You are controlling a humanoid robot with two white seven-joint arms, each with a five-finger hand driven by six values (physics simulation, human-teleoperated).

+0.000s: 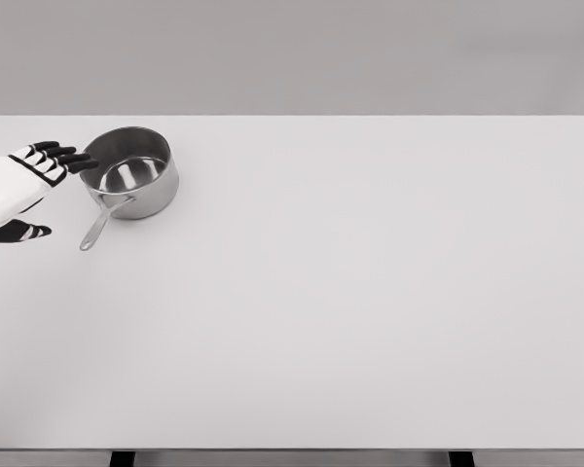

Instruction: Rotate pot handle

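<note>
**Inspector:** The left hand [24, 185] enters at the far left edge of the head view. Its dark fingertips [76, 159] are extended toward the saucepan [131, 173], and the thumb hangs separately below the palm. The fingers are spread and hold nothing.

**Assessor:** Is there contact with the pan?

**Inspector:** The fingertips reach the near-left rim. I cannot tell from this angle whether they touch it or stop just short. No finger is wrapped around any part of the pan.

**Assessor:** Where is the item?

**Inspector:** It is a steel saucepan, upright and empty as far as its interior shows. It stands on the white table [370, 292] in the far-left corner region. Its long handle [99, 225] projects toward the robot and slightly to the left, and ends just beside the thumb but apart from it.

**Assessor:** And the right hand?

**Inspector:** Not visible anywhere in this view.

**Assessor:** What is the progress?

**Inspector:** In my judgement the hand has only made its approach. The handle is not gripped, and nothing here shows that it has been turned. What remains is to secure either the handle or the rim and swing the handle round to its new heading. The hand sits nearer the rim than the handle's end, so a nudge at the rim could slide the whole pan instead of pivoting it.
</note>
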